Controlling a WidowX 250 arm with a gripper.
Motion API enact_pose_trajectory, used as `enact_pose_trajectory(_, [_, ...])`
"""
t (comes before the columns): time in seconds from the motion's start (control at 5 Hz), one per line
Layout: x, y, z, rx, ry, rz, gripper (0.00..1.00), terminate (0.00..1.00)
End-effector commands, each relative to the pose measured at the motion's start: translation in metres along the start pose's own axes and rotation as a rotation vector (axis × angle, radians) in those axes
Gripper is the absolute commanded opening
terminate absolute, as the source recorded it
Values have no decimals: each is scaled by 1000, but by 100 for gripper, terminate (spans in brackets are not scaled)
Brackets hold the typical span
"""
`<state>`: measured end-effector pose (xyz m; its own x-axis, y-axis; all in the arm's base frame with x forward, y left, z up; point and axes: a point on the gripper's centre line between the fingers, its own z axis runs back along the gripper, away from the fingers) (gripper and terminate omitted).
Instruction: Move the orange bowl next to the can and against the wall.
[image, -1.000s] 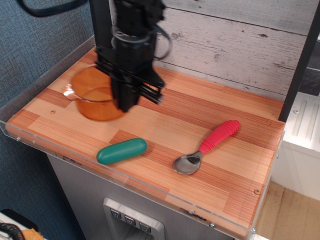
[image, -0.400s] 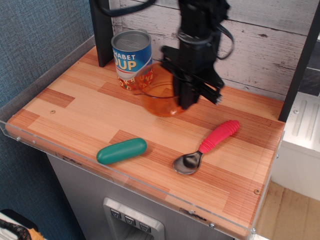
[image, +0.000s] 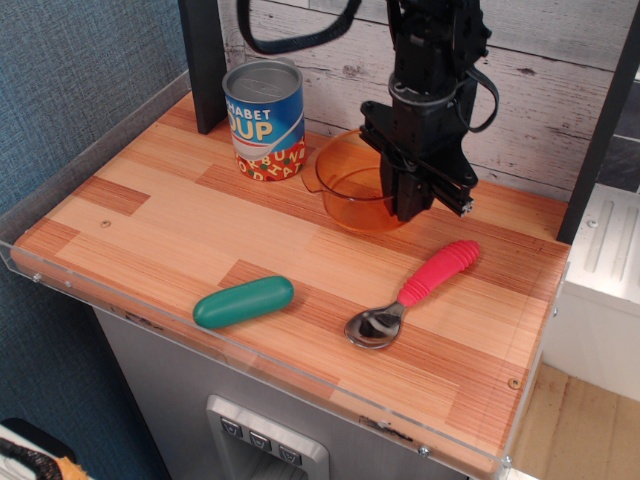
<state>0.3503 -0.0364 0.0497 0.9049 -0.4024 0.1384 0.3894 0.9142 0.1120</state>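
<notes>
The gripper (image: 412, 205) hid the right side of the orange bowl (image: 350, 182); its fingertips could not be made out. The arm ran off the top edge.

Can (image: 264, 118) at back-left of table (image: 180, 225), near wall (image: 560, 120). Bowl (image: 352, 182) just right of can, before wall; gripper (image: 418, 200) at bowl's right rim. Capsule-shaped object (image: 243, 301) near front edge; spoon (image: 415, 293) right of it.

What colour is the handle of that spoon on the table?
The spoon has a ribbed red-pink handle and a silver bowl, clear in the only camera view.
</notes>
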Motion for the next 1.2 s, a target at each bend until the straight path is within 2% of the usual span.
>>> enact_pose_trajectory(0.0, [21, -8, 6, 13, -16, -39, 0, 0])
enact_pose_trajectory(0.2, [22, -9, 4, 13, -22, -31, 100, 0])
enact_pose_trajectory(0.6, [24, -7, 4, 22, -32, -11, 100, 0])
enact_pose_trajectory(0.8, [24, -7, 14, 20, -53, 3, 100, 0])
enact_pose_trajectory(1.0, [22, -4, 38, 59, -60, 48, 100, 0])
